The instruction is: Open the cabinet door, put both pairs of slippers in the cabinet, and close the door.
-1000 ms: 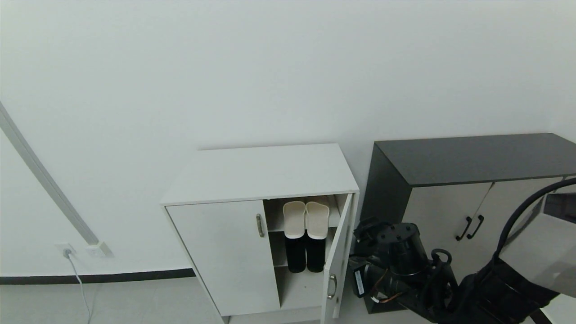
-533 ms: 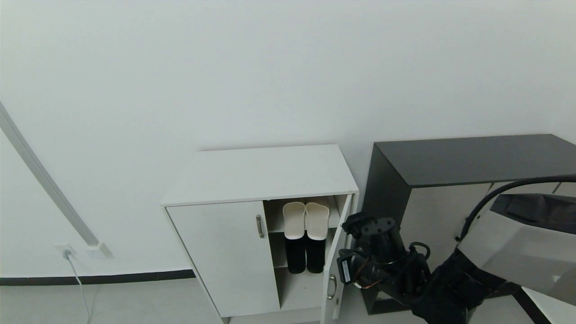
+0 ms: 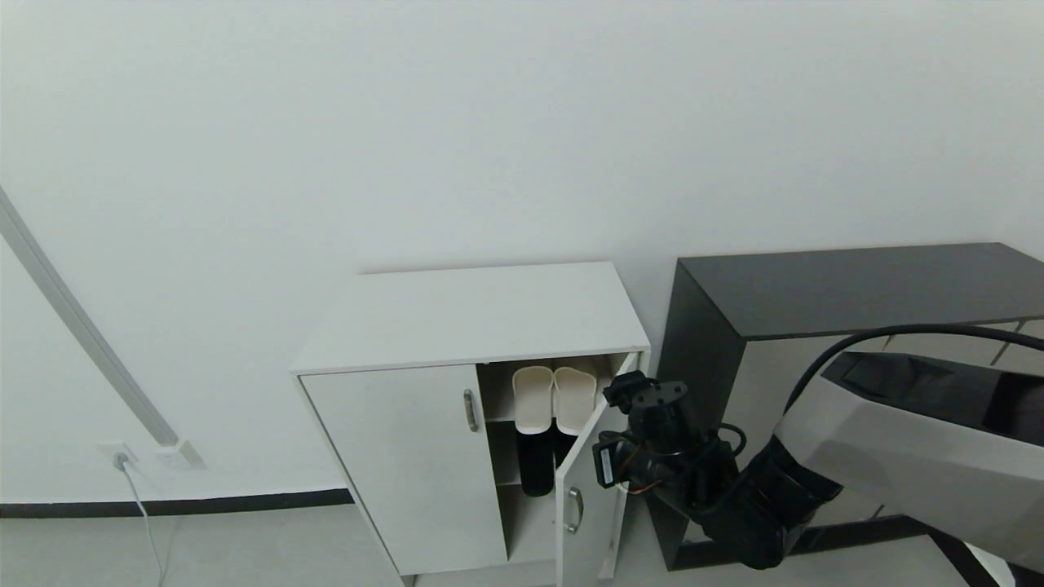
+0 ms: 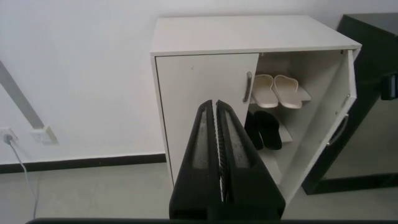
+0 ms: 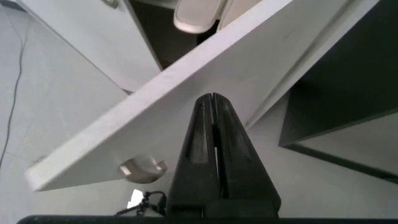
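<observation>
Cabinet door (image 3: pixel 582 466) is plain white, standing half-open.

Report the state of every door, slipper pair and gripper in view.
Left door: shut.
Right door: partly open.
White slippers: inside, side by side on the upper shelf.
Black slippers: inside, on the shelf below.
Left gripper: shut, empty, clear of both doors.
Right gripper: shut, empty, tip at the right door's outer face.
</observation>
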Robot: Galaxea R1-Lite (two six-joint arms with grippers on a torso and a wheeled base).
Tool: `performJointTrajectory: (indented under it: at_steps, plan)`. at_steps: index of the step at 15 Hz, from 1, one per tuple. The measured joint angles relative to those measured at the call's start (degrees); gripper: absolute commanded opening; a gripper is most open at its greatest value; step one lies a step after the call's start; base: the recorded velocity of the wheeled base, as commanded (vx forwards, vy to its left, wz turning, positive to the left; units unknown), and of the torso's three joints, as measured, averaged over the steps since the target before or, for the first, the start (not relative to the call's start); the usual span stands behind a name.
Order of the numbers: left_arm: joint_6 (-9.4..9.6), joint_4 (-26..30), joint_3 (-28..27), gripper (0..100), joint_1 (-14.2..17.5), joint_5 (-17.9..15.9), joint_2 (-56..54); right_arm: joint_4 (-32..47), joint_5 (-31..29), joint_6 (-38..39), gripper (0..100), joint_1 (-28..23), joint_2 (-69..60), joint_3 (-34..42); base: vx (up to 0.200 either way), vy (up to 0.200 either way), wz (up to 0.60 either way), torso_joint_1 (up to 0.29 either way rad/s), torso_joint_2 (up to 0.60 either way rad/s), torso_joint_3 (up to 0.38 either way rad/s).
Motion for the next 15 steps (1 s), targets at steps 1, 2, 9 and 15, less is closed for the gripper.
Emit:
performJointTrajectory:
  at_steps: [1,2,9,15]
  plan:
    - [0.00,0.0,0.0,0,0.0,0.0,0.0,0.0,0.0,0.0,0,-0.1,0.8,-1.4,0.000,0.000,0.00,0.000,0.00,0.000]
    - [0.00,0.0,0.0,0,0.0,0.0,0.0,0.1,-0.1,0.0,0,-0.4,1.6,-3.3,0.000,0.000,0.00,0.000,0.00,0.000]
    - [-0.06,0.0,0.0,0,0.0,0.0,0.0,0.2,-0.1,0.0,0,-2.3,7.7,-14.7,0.000,0.000,0.00,0.000,0.00,0.000]
    - [-0.24,0.0,0.0,0,0.0,0.1,0.0,1.8,-0.1,-0.1,0,-2.9,12.3,-22.6,0.000,0.000,0.00,0.000,0.00,0.000]
